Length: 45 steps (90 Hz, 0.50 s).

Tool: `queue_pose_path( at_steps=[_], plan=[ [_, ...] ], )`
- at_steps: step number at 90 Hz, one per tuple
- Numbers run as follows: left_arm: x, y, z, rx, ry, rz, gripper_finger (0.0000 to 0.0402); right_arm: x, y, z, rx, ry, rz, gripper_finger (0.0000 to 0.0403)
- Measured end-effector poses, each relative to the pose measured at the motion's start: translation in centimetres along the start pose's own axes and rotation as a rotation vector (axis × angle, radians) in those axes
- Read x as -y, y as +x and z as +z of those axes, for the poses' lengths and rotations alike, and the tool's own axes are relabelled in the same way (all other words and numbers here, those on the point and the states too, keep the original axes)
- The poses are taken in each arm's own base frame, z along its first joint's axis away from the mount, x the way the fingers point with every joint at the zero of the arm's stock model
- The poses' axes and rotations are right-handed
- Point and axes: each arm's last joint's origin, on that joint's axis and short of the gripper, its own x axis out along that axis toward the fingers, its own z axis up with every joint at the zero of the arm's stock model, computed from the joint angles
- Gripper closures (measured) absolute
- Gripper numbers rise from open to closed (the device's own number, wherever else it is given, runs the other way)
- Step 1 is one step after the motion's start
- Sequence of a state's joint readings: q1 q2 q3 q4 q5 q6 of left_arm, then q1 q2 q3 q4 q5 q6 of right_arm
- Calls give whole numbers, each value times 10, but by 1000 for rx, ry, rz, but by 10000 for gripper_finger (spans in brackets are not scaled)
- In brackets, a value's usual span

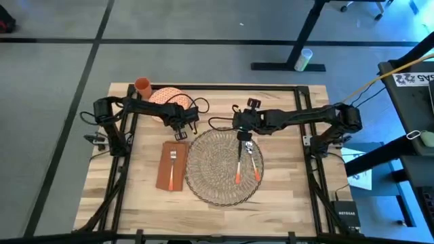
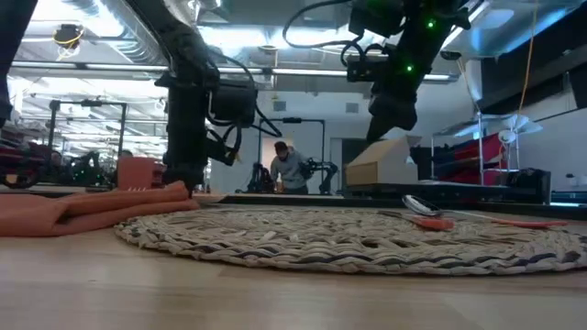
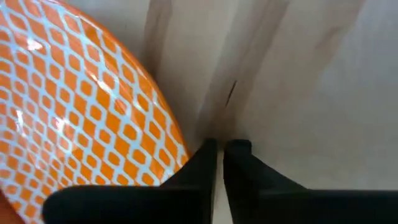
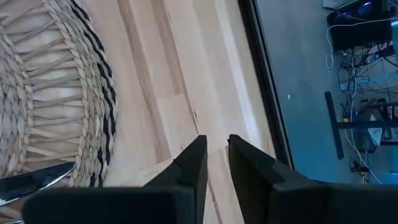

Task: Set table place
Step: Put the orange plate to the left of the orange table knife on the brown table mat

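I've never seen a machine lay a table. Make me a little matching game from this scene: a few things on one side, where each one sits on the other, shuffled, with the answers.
Things:
1. fork
2. knife and spoon
3. patterned plate
4. orange cup

Places:
A. at the table's far edge, beside the cup, by the left pincer
B. on the rust-orange napkin
C. in the table's far left corner
D. on the woven straw mat, below the right pincer

Pairs: 1-B, 2-D, 3-A, 4-C
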<state>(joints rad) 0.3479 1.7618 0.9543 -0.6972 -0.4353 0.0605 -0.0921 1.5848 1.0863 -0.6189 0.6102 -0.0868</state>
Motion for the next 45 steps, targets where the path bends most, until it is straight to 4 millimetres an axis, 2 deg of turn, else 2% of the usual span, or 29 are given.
queue_pose_path(
  at_steps=[25,45],
  plan=[
    [25,-11,-1,23,51,27,401,0,0,0,0,-15,0,350],
    [27,-14,-5,0,10,148,401,0,0,0,0,-24,0,350]
  ],
)
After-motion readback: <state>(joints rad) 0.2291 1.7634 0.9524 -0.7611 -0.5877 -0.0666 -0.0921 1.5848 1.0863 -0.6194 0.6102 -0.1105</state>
